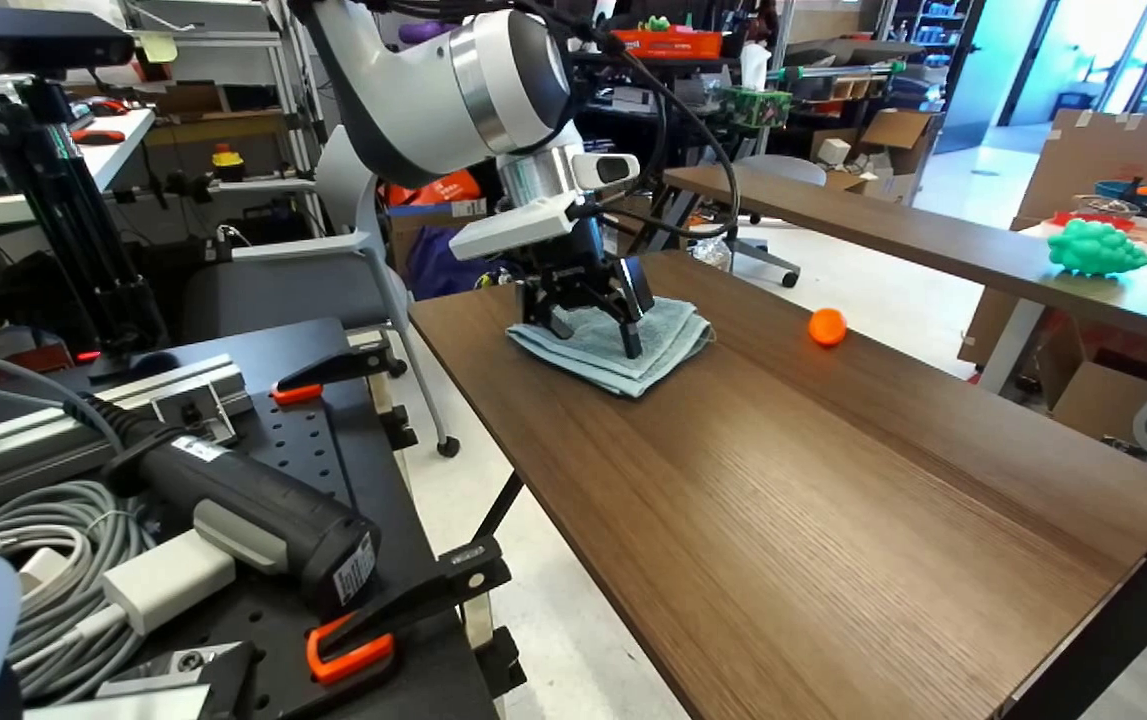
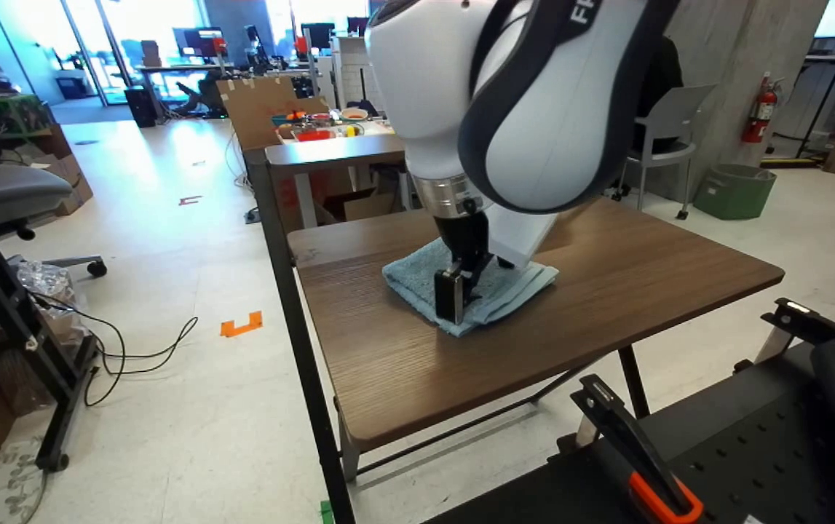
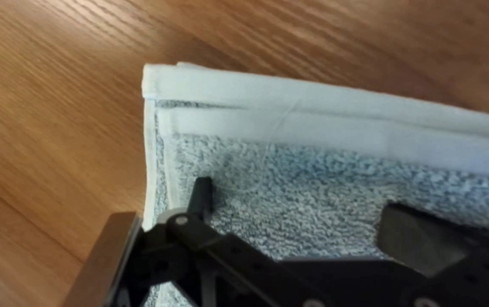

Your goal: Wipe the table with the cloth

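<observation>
Brown table (image 1: 793, 500), cloth (image 1: 593, 352) atop, pale floor (image 2: 148, 262)

Table (image 1: 793, 480) is grained brown, cloth (image 1: 595, 352) seemingly bluish.

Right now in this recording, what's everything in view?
cloth: one, pale blue-green, folded on table
table: one, brown, under cloth
ball: one, orange, on table
narrower table: one, brown, beyond ball
bumpy object: one, green, on narrower table
workbench: one, black, beside table
clamps: two, black and orange, on workbench
handheld device: one, black, on workbench
chairs: several, grey, on floor
bin: one, green, on floor
other clutter: uncounted, mixed colours, all around
arm: one, white and black, above table
hand: one, black, open at cloth, contact unclear
</observation>
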`<state>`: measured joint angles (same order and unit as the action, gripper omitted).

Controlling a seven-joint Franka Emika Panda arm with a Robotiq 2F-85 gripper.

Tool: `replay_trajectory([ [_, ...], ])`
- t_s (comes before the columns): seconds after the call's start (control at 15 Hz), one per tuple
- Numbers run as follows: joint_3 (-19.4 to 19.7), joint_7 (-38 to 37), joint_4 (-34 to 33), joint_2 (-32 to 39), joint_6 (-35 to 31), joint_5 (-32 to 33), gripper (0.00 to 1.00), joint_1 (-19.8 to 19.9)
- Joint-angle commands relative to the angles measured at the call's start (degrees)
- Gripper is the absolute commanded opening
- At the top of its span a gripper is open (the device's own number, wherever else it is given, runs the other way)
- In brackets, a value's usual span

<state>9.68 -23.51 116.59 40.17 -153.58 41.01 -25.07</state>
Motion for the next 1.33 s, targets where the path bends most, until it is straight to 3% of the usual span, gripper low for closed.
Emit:
replay_trajectory([
  [0.0,-5.5,10.7,8.5,-5.5,-9.4,-3.9,1.00,10.8],
  [0.2,-12.4,23.4,11.4,-6.5,-11.9,-14.3,1.00,22.5],
  [0.33,-18.3,32.6,8.9,-5.1,-7.3,-23.9,1.00,31.1],
  [0.4,-11.5,27.7,9.5,-5.5,-9.9,-20.4,1.00,22.4],
  [0.47,-12.5,30.4,9.3,-5.5,-9.8,-21.8,1.00,24.8],
  [0.53,-11.9,30.4,9.3,-5.5,-9.9,-21.7,1.00,24.8],
  [0.87,-11.1,29.1,9.3,-5.4,-9.9,-21.4,1.00,21.8],
  [1.27,-7.9,26.4,2.1,1.3,-5.5,-22.1,1.00,18.8],
])
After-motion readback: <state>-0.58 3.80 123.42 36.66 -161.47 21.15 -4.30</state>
